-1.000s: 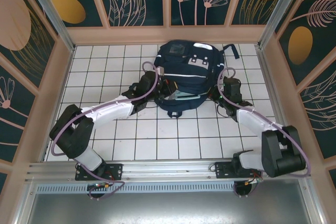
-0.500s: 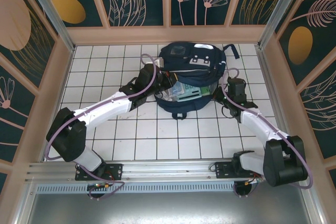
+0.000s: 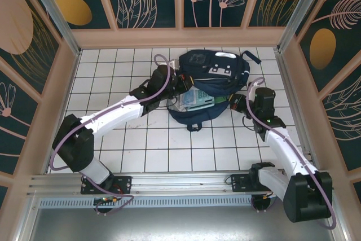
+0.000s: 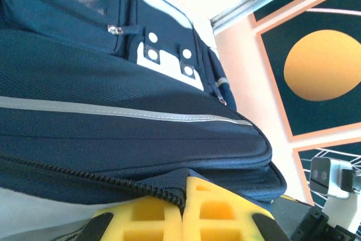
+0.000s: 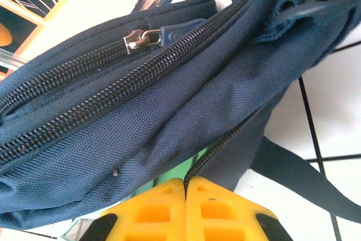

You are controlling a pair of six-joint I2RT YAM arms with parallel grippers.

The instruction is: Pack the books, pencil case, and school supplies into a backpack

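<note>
- Left claw [image 4: 184,196]: yellow fingers pressed together on the zipper edge of the backpack [image 3: 211,77], at its left side.
- Backpack: lies on the white-tiled bench [image 3: 113,66] toward the far wall, its near mouth agape (front pockets facing up).
- Pale teal calculator [image 3: 198,96]: inside that mouth, among flat pale things I cannot make out.
- Right claw [image 5: 185,187]: fingers together, pinching the zipper edge at the backpack's right side; a green sliver [image 5: 172,173] shows in the gap.
</note>
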